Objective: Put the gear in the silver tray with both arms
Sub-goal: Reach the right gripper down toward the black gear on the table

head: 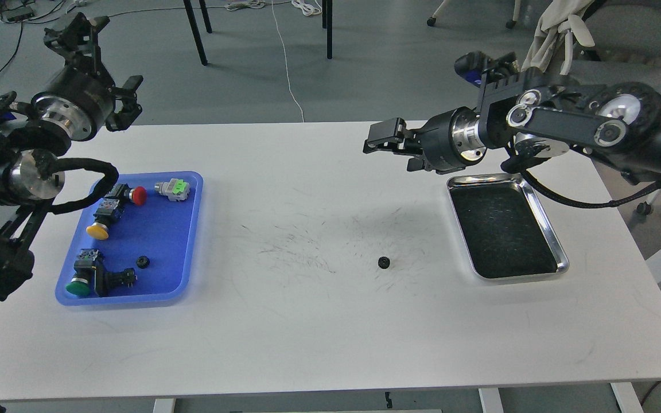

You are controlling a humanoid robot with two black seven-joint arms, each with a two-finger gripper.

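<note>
A small black gear (384, 263) lies on the white table (319, 332), right of the middle. The silver tray (482, 179) sits to its right, and its dark scuffed inside is empty. My right gripper (387, 143) points left, above the table and beyond the tray's far left corner. It looks open and empty, well behind the gear. My left gripper (78, 28) is raised at the far left, beyond the table's back edge. It points up and away, looks open and holds nothing.
A blue plastic tray (187, 241) at the left holds several push-button switches with red, yellow and green caps, and a second small black gear (143, 261). Chair legs and cables lie on the floor behind the table. My right arm (583, 123) spans the tray's far side.
</note>
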